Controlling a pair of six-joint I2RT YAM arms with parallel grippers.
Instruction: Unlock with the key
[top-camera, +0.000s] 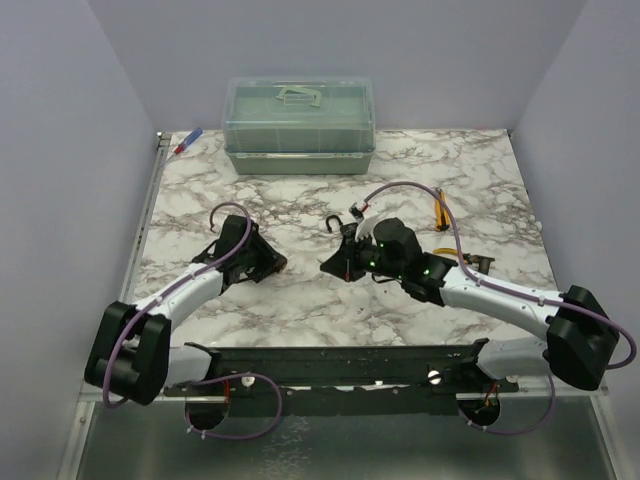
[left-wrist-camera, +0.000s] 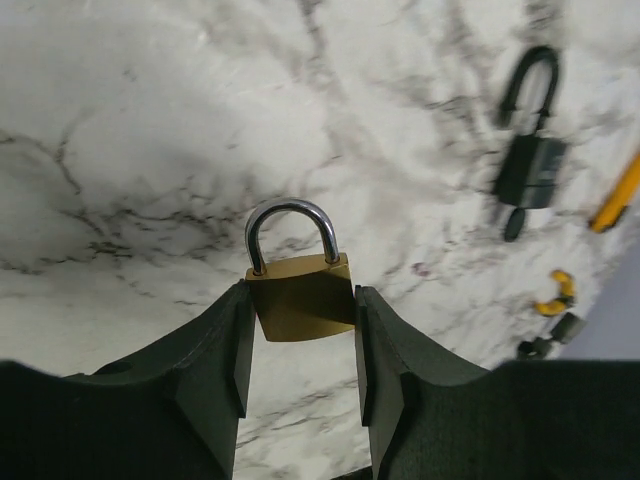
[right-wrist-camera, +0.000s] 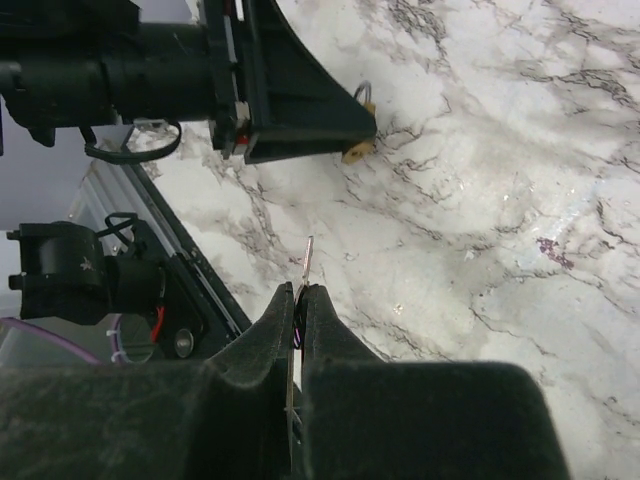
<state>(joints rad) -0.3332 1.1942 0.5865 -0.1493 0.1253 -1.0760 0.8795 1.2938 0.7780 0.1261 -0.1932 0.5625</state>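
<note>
Left pincer: you have it part-spread and pinching the brass padlock by its 2 narrow sides. The body sits upright between the pads. The silver shackle stands out past the fingertips, and both of its legs meet the body.

Right pincer: the fingers are pressed together on the key. Only the thin metal blade shows, poking straight out beyond the fingertips. The head is hidden between the fingers.

Relation: from the right wrist, the left pincer lies ahead of the blade and a little to the right, with the padlock peeking out past its far edge. Bare marble table shows between blade and padlock, so they are apart and not touching. From above, the 2 pincers face each other tip to tip with a gap between them.

Other items:
- A black padlock lies flat on the marble, ahead of the left pincer and off to its right. In the top view it is just beyond the right pincer's tips.
- A yellow stick-like object lies further right of the black padlock. You cannot tell what it is.
- A green lidded box stands well beyond both pincers, at the far edge.
</note>
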